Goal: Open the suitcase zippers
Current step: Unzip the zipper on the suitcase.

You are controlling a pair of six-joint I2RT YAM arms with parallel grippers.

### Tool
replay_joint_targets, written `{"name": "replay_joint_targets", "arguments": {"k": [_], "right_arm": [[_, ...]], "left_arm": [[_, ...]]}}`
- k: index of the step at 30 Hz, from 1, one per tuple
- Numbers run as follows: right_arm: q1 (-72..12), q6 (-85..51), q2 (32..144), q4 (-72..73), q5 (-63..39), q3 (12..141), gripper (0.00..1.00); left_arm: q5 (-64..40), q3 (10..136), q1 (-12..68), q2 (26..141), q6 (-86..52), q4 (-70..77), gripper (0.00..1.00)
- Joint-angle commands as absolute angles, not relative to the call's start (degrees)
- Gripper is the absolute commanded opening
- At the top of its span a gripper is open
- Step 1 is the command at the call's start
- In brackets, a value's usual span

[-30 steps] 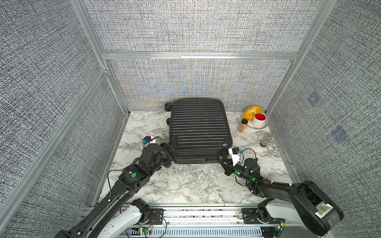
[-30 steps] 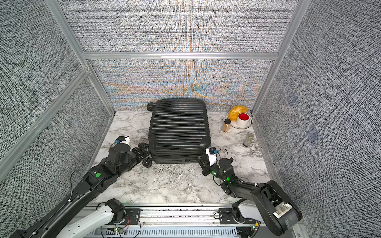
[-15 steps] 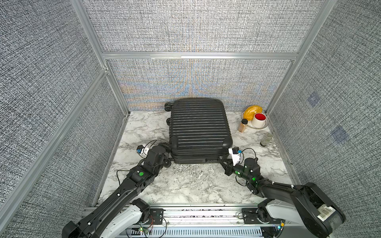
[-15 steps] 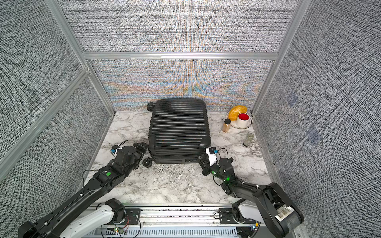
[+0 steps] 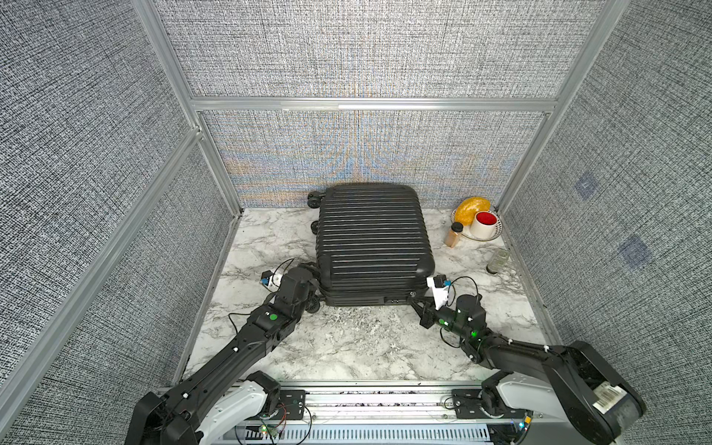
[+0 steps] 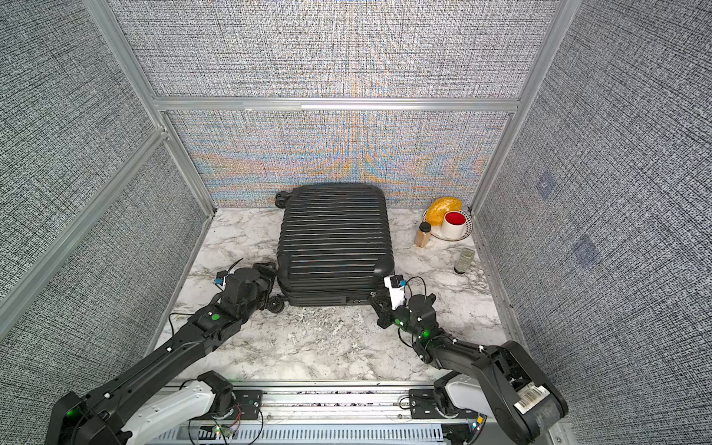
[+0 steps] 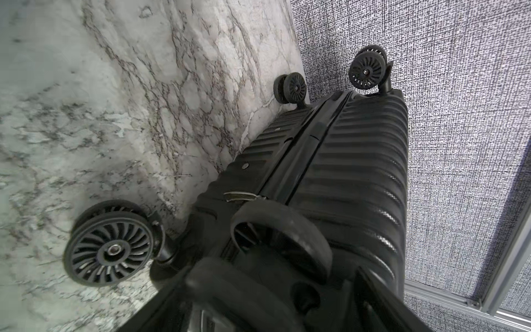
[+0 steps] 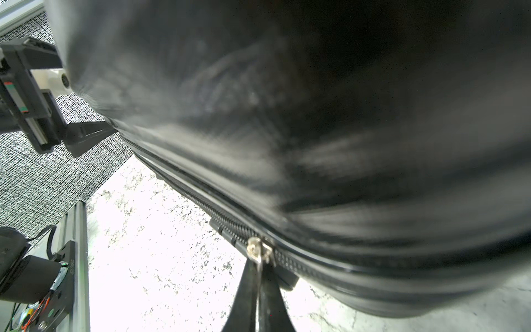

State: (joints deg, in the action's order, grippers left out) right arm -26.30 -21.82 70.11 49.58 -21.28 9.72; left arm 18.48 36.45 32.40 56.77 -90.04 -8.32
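Marble tabletop, suitcase, right gripper (pinched tight) on zipper pull.

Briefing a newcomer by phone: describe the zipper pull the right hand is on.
Find the black ribbed suitcase on the marble table, then its near corner by the right arm. On the zipper track, the zipper pull is the small silver piece pinched in the right hand, the track's only shiny spot.
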Motion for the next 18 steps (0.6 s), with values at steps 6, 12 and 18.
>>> {"name": "replay_joint_targets", "arguments": {"k": [6,12,18], "right_arm": [[-26.2,-21.2,70.0,52.2,-19.7,10.2,0.0],[-26.2,-21.6,69.1,51.6,-17.9,9.4,0.0],[-25.3,-21.9,66.8,49.8,-14.5,8.3,0.0]], "left_arm": [[18.3,37.1,32.0,60.2,-92.0,-3.9,0.75],[20.3,35.7,31.8,58.9,-91.8,-5.6,0.58],[22.4,34.4,31.1,56.4,-89.6,-10.0,0.42]]}}
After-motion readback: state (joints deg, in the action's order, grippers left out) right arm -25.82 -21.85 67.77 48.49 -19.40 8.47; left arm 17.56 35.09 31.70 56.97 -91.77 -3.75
